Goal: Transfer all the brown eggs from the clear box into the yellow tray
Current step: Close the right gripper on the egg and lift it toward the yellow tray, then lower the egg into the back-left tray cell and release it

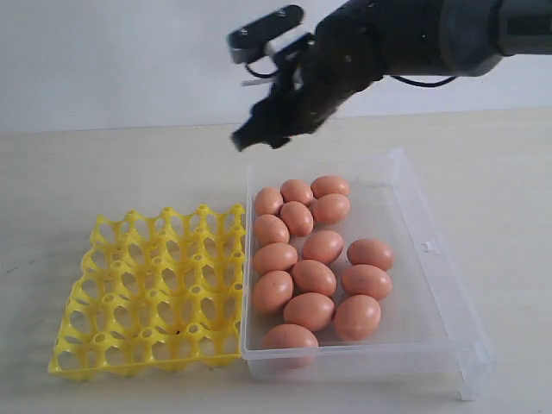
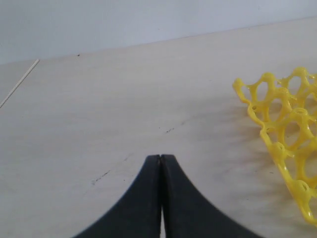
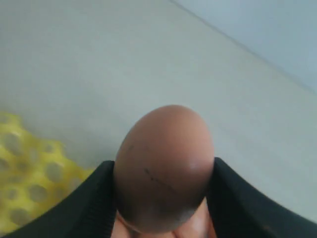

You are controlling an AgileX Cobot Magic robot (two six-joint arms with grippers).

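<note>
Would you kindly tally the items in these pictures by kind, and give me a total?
Clear box: 1
Yellow tray: 1, with no eggs in it
Brown eggs: 16, with 15 lying in the clear box and one egg held in the right gripper
Total: 18

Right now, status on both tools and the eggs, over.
Right tool shut on one brown egg, held high. Left tool shut, empty. Other eggs in clear box, yellow tray empty. Nothing blocking.

Likely a lab — pale tabletop [image 1: 86, 172], plain white wall [image 1: 103, 60], black robot arm [image 1: 414, 34]
</note>
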